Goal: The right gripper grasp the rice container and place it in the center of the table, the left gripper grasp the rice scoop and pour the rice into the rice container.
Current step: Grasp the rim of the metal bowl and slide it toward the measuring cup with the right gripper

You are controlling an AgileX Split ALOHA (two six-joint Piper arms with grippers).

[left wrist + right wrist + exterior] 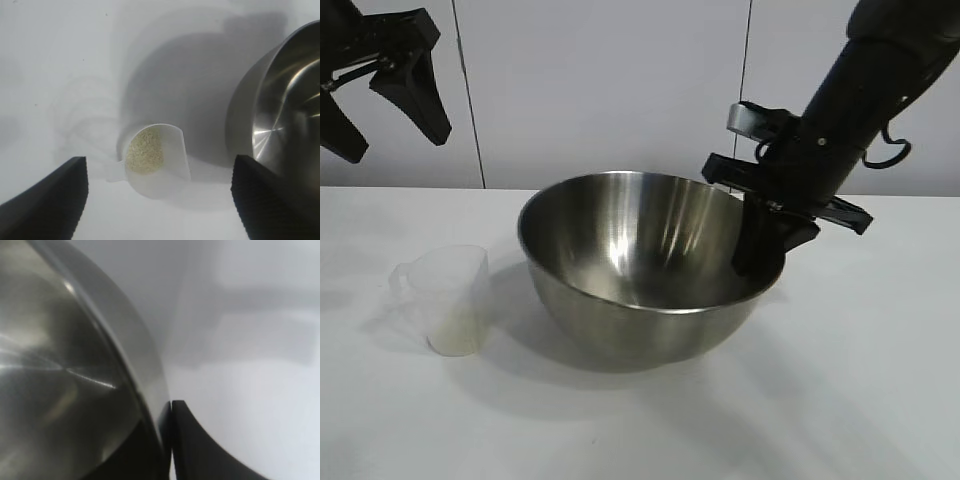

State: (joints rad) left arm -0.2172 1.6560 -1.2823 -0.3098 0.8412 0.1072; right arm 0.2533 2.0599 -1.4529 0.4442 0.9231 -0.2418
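Note:
The rice container (620, 245), a large shiny steel bowl, is held tilted just above the white table (840, 380) near its middle. My right gripper (762, 248) is shut on the bowl's right rim (132, 335), one finger inside and one outside, pinched together at the right gripper's tips (171, 407). The rice scoop (445, 300), a clear plastic cup with a handle, stands left of the bowl. It holds a small heap of rice (144, 152) in its bottom. My left gripper (395, 140) hangs open high at the upper left, well above the scoop (165, 170), with nothing between the left gripper's fingers (159, 158).
A pale panelled wall (620, 80) runs behind the table. The bowl's side (250, 125) stands close to the scoop, with a narrow strip of bare tabletop between them. White tabletop lies in front of both objects.

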